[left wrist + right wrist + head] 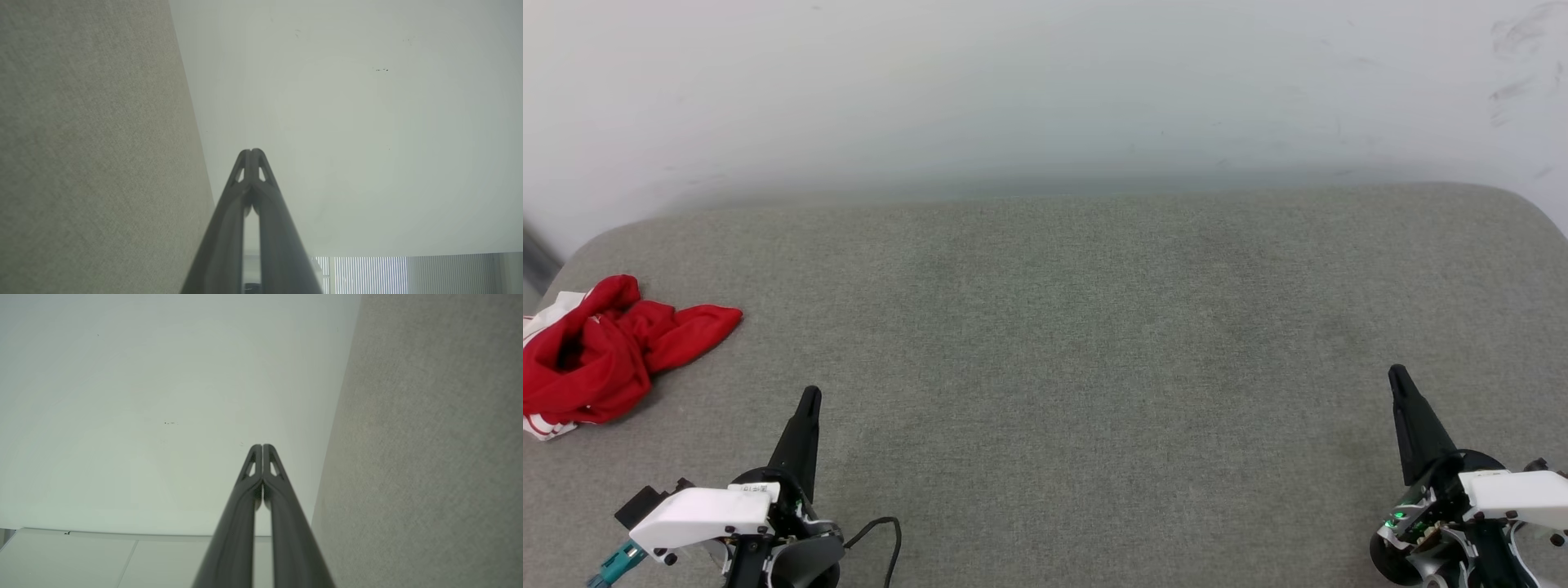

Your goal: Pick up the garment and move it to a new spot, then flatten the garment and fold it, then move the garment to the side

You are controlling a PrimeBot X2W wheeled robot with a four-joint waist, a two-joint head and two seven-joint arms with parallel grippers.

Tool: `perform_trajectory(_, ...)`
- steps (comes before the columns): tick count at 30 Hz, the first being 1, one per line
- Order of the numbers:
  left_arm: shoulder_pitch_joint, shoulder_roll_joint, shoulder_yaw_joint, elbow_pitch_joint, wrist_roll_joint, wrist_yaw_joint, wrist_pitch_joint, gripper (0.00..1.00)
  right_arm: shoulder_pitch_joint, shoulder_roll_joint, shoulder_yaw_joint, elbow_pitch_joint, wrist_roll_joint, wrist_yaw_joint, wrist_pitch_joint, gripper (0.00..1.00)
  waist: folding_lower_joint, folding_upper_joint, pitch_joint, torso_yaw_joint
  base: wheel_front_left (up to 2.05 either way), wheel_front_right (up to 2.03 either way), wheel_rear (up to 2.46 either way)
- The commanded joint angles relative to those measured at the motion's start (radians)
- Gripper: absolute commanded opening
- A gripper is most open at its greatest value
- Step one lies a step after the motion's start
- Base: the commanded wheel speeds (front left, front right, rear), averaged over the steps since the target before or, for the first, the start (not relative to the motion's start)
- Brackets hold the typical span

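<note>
The garment (600, 351), red with white trim, lies crumpled in a heap at the far left edge of the grey fabric surface (1078, 343). My left gripper (809, 395) stands shut at the lower left, empty, a short way to the right of the heap and nearer to me. My right gripper (1397, 374) is shut at the lower right, far from the garment, holding nothing. In the left wrist view the left gripper (252, 151) has its tips pressed together, pointing at the wall. The right gripper (262, 446) looks the same in its own wrist view.
A pale wall (1045, 90) rises behind the grey surface. The surface's rounded corners show at far left and far right. A black cable (886, 539) loops beside my left wrist. Window blinds (367, 273) appear low in the left wrist view.
</note>
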Motion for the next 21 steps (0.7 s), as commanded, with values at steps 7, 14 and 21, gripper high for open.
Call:
perform_trajectory(7, -0.007, -0.001, 0.003, 0.000, 0.002, -0.002, 0.001, 0.00, -0.012, 0.003, 0.001, 0.001, -0.004, 0.000, 0.000, 0.00, 0.0000, 0.0000, 0.000, 0.000, 0.00, 0.00, 0.00)
perform_trajectory(14, -0.007, -0.001, 0.003, 0.000, 0.002, -0.002, 0.001, 0.00, -0.012, 0.003, 0.001, 0.001, -0.004, 0.000, 0.000, 0.00, 0.0000, 0.0000, 0.000, 0.000, 0.00, 0.00, 0.00)
perform_trajectory(21, -0.007, -0.001, 0.003, 0.000, 0.002, -0.002, 0.001, 0.00, -0.012, 0.003, 0.001, 0.001, -0.004, 0.000, 0.000, 0.00, 0.0000, 0.0000, 0.000, 0.000, 0.00, 0.00, 0.00)
